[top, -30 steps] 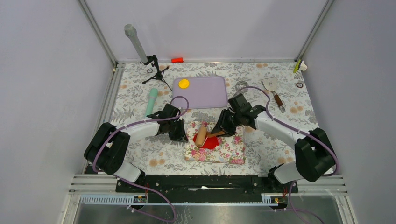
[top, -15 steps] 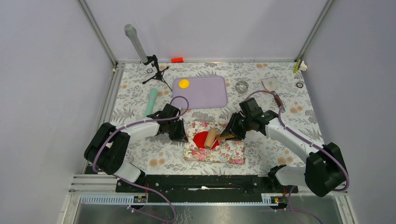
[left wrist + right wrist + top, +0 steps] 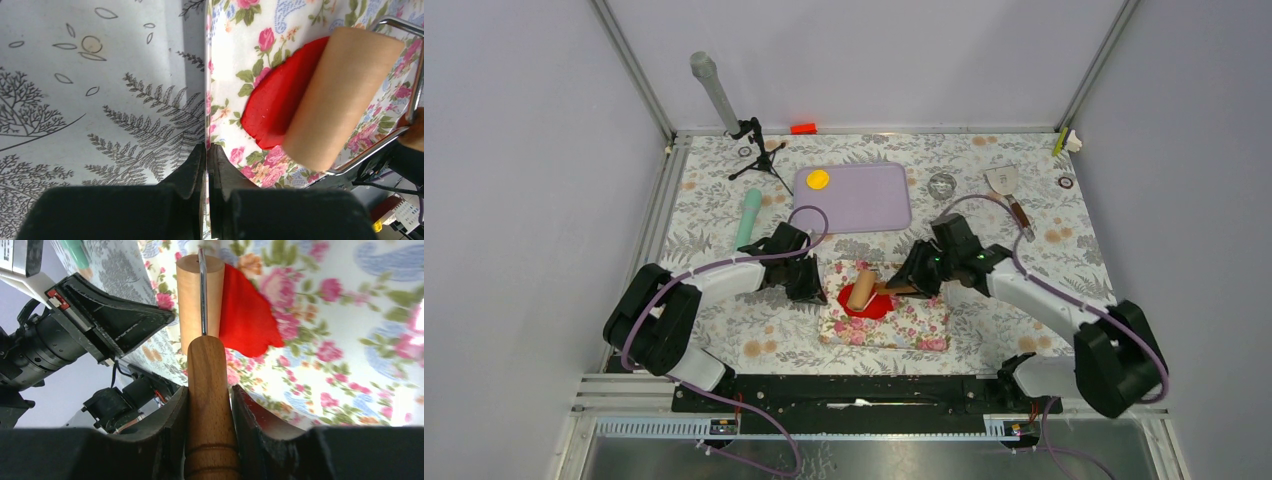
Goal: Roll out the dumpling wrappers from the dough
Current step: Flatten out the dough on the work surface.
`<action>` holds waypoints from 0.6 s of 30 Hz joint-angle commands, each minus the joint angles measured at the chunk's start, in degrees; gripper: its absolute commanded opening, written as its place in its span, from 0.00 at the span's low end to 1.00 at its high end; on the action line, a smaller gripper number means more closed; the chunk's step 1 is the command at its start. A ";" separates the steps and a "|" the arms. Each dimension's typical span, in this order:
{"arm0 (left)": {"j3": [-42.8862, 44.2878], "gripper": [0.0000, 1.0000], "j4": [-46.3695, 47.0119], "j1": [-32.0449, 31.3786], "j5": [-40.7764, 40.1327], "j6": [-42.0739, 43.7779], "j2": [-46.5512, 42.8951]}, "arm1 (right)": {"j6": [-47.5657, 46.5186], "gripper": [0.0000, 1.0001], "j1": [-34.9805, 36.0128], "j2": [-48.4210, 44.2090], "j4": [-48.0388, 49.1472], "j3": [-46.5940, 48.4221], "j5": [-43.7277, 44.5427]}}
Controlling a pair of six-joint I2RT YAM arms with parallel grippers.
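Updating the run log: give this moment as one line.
right claw: shut on wooden hand roller | roller: on flat bright red clay dough | left claw: shut at rose-print cloth mat edge

You have a table (image 3: 709, 200) under a fern-print cover. A lavender board (image 3: 864, 205) lies toward its back. In front of the board lies a rose-print mat (image 3: 904, 325). Left of it are a mint-green cylinder (image 3: 748, 217) and a black tripod (image 3: 759, 155). To its right are a metal ring (image 3: 941, 186) and a spatula (image 3: 1004, 182).

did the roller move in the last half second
Yes. The roller has gone left across the mat, back toward the mat's left edge.
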 commanded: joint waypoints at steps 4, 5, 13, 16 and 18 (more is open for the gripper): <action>-0.20 0.00 2.95 0.38 1.37 -0.66 -3.12 | -6.48 0.00 -7.41 -5.37 -21.82 -7.69 16.86; -0.39 0.00 3.51 0.42 1.59 -0.82 -3.32 | -6.06 0.00 -7.38 -4.32 -20.25 -7.96 15.51; -0.98 0.00 3.81 0.33 2.39 -1.09 -3.16 | -3.94 0.00 -2.52 10.19 -11.45 -1.52 11.77; -1.07 0.00 3.91 0.27 2.80 -1.24 -2.95 | -3.34 0.00 0.08 13.15 -10.69 0.84 11.92; -0.79 0.00 3.87 0.30 3.06 -1.14 -2.93 | -2.81 0.00 0.76 14.26 -9.87 0.42 11.48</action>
